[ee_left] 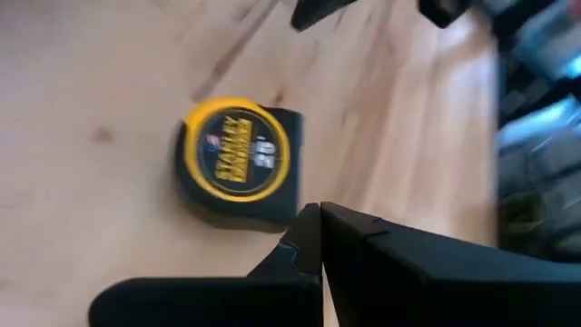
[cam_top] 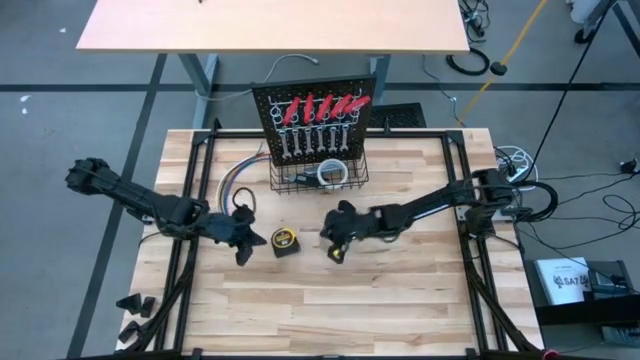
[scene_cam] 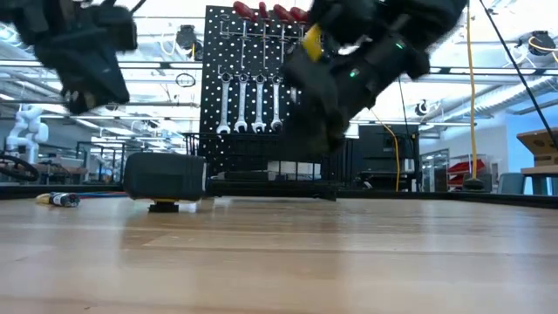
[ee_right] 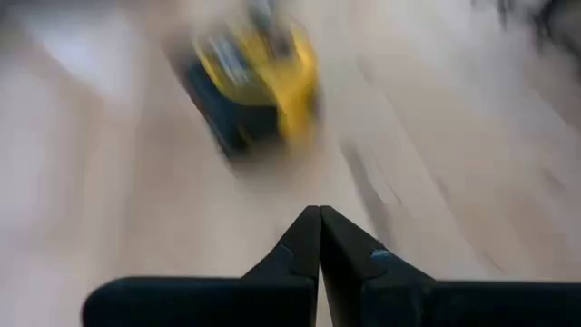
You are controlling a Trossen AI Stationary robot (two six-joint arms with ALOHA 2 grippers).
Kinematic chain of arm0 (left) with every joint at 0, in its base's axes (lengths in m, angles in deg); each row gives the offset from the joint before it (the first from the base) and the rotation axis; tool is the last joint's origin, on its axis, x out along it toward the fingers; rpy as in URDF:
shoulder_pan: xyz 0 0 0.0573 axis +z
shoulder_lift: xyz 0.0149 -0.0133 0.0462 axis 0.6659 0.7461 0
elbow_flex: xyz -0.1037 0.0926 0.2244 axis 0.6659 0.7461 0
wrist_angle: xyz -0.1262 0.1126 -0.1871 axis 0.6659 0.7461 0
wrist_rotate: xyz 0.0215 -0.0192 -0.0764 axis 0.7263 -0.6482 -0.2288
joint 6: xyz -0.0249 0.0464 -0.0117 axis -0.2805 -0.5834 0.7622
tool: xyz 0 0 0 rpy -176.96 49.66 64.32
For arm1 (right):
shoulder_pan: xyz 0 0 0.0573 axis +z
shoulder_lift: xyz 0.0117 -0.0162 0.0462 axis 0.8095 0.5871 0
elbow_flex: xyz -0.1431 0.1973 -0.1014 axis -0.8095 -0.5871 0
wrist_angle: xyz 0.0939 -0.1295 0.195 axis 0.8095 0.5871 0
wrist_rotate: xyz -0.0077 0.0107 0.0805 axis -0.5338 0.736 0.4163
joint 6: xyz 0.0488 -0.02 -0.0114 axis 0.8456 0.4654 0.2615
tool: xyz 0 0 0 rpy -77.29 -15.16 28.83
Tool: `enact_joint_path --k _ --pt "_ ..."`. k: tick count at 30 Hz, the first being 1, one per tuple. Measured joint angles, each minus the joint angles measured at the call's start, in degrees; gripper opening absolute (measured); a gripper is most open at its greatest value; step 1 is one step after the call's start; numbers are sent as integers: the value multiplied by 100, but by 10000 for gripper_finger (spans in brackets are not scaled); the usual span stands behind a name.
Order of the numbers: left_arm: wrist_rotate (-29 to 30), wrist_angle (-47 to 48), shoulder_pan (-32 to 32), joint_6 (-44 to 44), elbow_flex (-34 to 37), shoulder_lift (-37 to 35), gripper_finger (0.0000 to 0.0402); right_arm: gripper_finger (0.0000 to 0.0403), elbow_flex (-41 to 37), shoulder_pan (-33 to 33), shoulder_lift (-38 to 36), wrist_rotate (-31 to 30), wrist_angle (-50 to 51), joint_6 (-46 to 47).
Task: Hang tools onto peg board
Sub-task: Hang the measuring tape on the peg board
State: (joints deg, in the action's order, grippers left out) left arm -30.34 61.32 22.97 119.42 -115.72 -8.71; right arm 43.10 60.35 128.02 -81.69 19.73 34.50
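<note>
The yellow and black tape measure [cam_top: 284, 241] [ee_left: 238, 156] [scene_cam: 166, 179] lies flat on the wooden table between my two grippers. My left gripper [cam_top: 245, 248] [ee_left: 320, 211] hangs just left of it, fingers shut and holding nothing. My right gripper [cam_top: 335, 245] [ee_right: 320, 213] is raised to its right, also shut and holding nothing, and looks toward a blurred yellow and dark thing [ee_right: 254, 82]. A small yellow patch [cam_top: 337, 255] shows at that gripper; what it is, I cannot tell. The black peg board [cam_top: 312, 125] [scene_cam: 253, 87] stands at the far edge, with red-handled tools [cam_top: 325, 105] and silver wrenches [cam_top: 312, 140] hanging on it.
A black wire basket [cam_top: 318, 172] at the board's foot holds a white tape roll [cam_top: 333, 172]. Coloured wires [cam_top: 235, 180] lie left of the basket. Small black pieces [cam_top: 135, 305] sit at the near left corner. The arms' black frame rails [cam_top: 190, 230] run along both sides.
</note>
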Motion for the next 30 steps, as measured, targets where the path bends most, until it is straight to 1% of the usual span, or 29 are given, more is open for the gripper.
enact_joint_path --k 2,4,5,7,9,12,14,18,21,24,27,28,30 --pt "-16 -872 -49 681 520 -145 1 0 -683 -84 -155 413 -1767 442" --pt "-25 -1914 -75 1291 997 -200 1 0 -1214 -125 -85 732 -3516 845" --pt "-26 -2350 -77 1486 1170 -201 1 0 -1371 -154 -20 866 -4075 1016" --pt "-29 -2837 -75 1711 1396 -199 3 0 -1472 -207 142 1018 -4491 1327" --pt "-38 -2795 -75 1756 1469 -183 11 4 -1465 -259 270 1012 -4464 1422" --pt "-79 -2672 -77 1820 1467 -164 41 27 -1335 -301 466 1001 -4458 1452" --pt "-84 -2683 -75 1850 1467 -139 67 51 -1224 -301 543 1005 -4451 1581" --pt "-90 -2674 -76 1871 1463 -95 119 111 -1067 -325 537 1047 -4181 2063" --pt "-114 -2603 -77 2214 1463 -6 148 158 -912 -366 557 1184 -3891 2415" --pt "-150 -2494 -75 2700 1460 153 165 198 -728 -374 611 1182 -3345 2625" --pt "-173 -2490 -77 3221 1460 436 172 229 -458 -371 720 1186 -2851 2972" --pt "-192 -2511 -77 3423 1460 557 173 236 -321 -372 779 1264 -2679 3110" --pt "-233 -2493 -77 3654 1460 789 173 247 -106 -400 855 1603 -2211 3358"
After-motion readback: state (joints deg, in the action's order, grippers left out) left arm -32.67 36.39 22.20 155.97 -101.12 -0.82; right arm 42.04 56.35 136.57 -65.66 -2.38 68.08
